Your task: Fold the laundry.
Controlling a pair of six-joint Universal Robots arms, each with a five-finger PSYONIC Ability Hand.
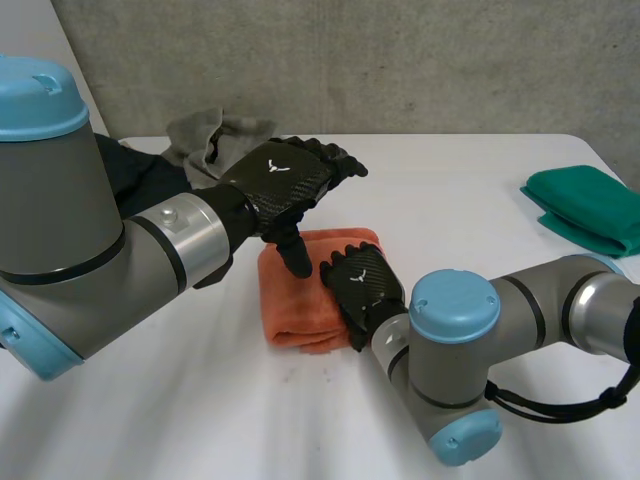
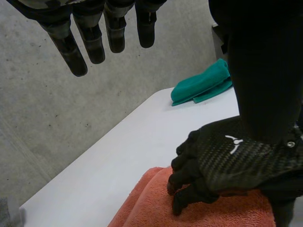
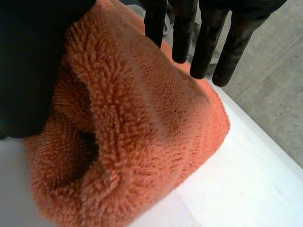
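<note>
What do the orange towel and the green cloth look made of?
The towel looks like terry cloth, probably cotton: thick looped pile, fuzzy and matte, soft rounded folds. The green cloth looks thinner and smoother, with a flat matte face and crisp folded edges; its fibre can't be told.

Head cam sits behind & between the arms, mid-range, looking down over the counter (image 1: pixel 470 215) toward the wall (image 1: pixel 400 60). L wrist cam rides higher up, looking along the left hand (image 2: pixel 92 45) past the right hand (image 2: pixel 236 156) on the orange towel (image 2: pixel 151 203) to the green cloth (image 2: pixel 201 85); head view shares all three. R wrist cam looks along its own fingers (image 3: pixel 206 47), v. close on the same towel.
</note>
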